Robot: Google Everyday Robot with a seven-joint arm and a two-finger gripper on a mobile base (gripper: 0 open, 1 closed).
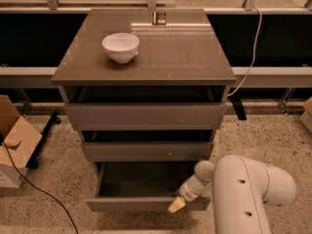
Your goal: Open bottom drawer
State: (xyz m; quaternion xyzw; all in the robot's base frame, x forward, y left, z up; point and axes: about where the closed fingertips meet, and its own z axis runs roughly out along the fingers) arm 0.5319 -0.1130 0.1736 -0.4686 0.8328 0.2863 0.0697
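1. Three drawers in the cabinet [185,52]; bottom drawer [131,204] at its foot, pulled well out, shallow grey inside showing.
2. Gripper [176,204] at the right end of that drawer's front, touching its top edge; whether gripping or released, impossible to tell.
3. White bowl [121,47] on the cabinet's top, left of middle.
4. Cardboard box [17,140] on the floor left of the cabinet; white cable [256,43] hanging to its right.
5. Arm [253,189] right of the cabinet, cut off at the lower edge.

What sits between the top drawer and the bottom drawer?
The middle drawer, in the camera view. The gripper is by the front of the bottom drawer.
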